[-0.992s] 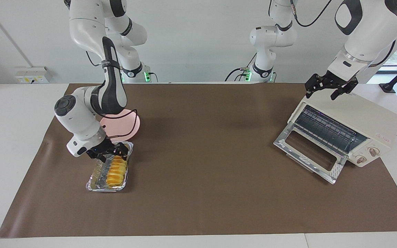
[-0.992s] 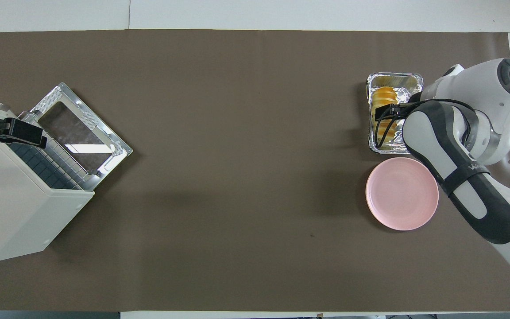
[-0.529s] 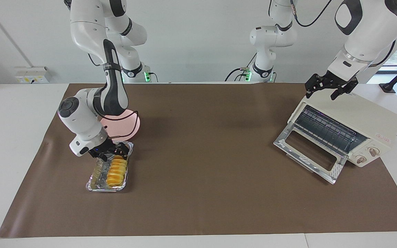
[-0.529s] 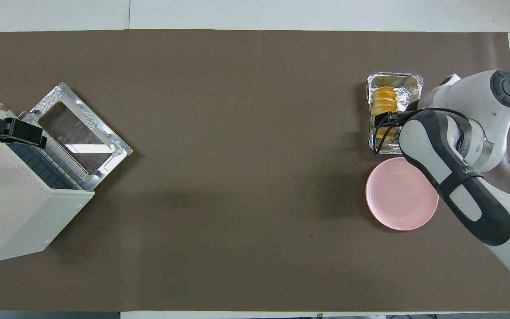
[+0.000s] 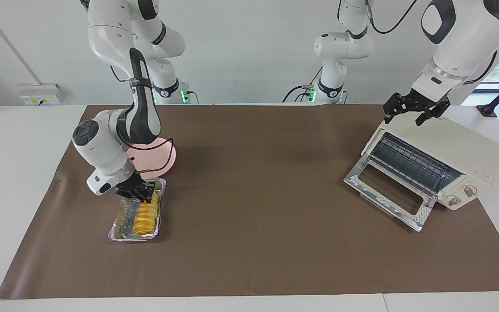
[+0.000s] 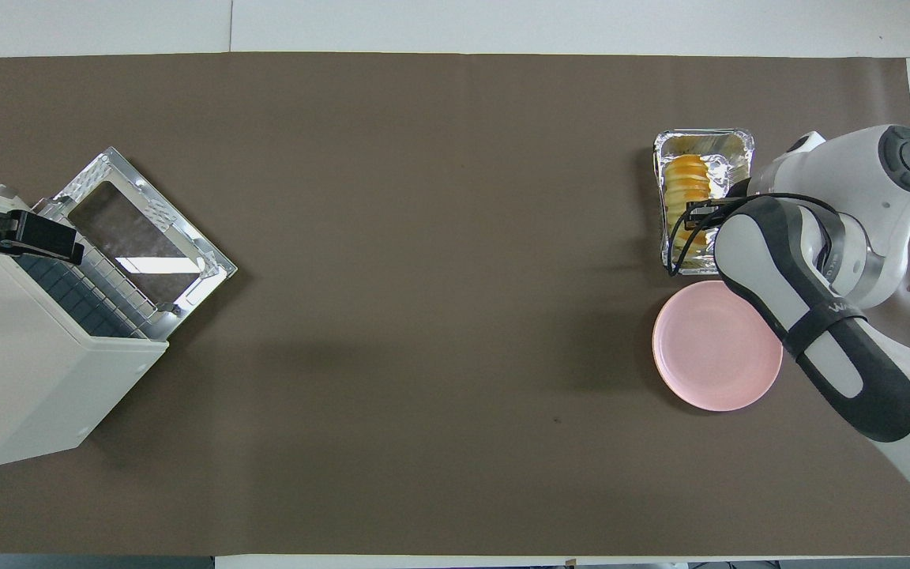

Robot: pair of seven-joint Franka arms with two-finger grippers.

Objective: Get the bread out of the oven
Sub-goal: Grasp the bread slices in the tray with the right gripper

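Observation:
The bread (image 5: 146, 215) (image 6: 686, 183), a ridged golden loaf, lies in a crinkled foil tray (image 5: 118, 225) (image 6: 742, 147) on the mat at the right arm's end of the table. My right gripper (image 5: 140, 196) (image 6: 700, 219) is down in the tray and shut on the loaf's end nearer to the robots. The cream oven (image 5: 448, 145) (image 6: 28, 371) stands at the left arm's end, its glass door (image 5: 388, 193) (image 6: 139, 237) dropped open and the wire rack bare. My left gripper (image 5: 413, 113) (image 6: 16, 235) hangs open just over the oven's top and holds nothing.
A pink plate (image 5: 163, 157) (image 6: 716, 345) sits beside the foil tray, nearer to the robots and partly hidden by the right arm in the facing view. A brown mat (image 5: 254, 195) covers the table between tray and oven.
The right gripper's fingers have closed from wide open onto the loaf's near end, and the arm has shifted slightly over the tray. The left arm has stayed still over the oven.

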